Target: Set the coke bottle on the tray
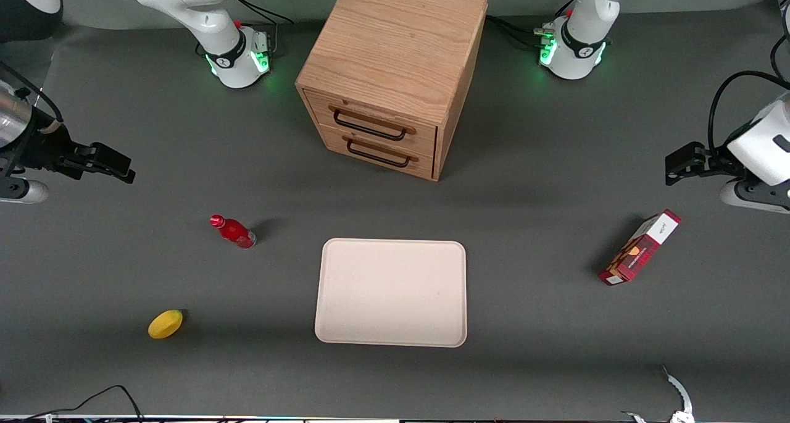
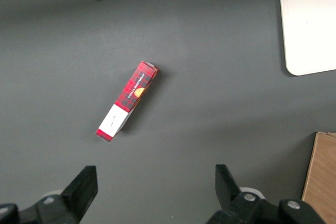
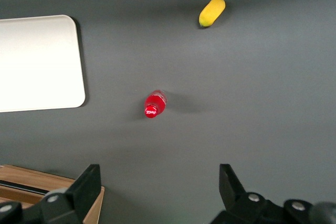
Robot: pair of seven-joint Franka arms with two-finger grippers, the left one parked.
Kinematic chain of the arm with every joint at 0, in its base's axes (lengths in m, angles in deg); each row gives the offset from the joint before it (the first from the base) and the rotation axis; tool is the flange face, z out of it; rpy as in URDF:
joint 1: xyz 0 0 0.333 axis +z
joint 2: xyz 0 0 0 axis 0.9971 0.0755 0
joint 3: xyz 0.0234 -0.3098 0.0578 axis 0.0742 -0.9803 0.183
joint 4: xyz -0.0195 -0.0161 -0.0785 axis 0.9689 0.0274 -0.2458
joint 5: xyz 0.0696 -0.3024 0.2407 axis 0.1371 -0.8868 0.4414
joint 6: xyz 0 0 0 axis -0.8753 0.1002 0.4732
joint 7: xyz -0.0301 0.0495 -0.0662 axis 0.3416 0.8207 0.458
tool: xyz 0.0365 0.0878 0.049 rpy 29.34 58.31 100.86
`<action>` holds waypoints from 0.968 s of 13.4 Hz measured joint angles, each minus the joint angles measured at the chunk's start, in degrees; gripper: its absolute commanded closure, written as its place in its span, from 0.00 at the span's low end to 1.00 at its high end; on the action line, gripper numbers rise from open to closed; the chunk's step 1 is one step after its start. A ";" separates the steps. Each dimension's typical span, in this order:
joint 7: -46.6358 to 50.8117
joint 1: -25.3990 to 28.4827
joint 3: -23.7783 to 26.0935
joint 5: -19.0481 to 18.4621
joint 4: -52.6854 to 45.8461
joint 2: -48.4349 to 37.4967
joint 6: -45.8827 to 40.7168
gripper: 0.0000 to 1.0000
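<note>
Coke bottle stands beside the tray, apart; tool above, spread.

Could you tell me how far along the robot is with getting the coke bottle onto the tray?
Nothing looks done yet: the coke bottle stands on the table beside the tray, apart from it, and the tray holds nothing. In hand: the gripper is open and holds nothing, up near the working arm's end of the table, farther from the front camera than the bottle. Left: reaching the bottle, grasping it, carrying it across and setting it on the tray.

the tray and the wooden drawer cabinet are cut by the picture edge in the right wrist view, while the gripper shows only its fingertips.
</note>
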 measured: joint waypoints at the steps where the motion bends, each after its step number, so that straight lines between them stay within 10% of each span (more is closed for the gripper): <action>1: -0.08 -0.35 0.10 0.31 0.00 -0.05 0.00 0.00; 13: -0.14 -0.28 1.86 0.67 -0.80 3.12 0.22 0.00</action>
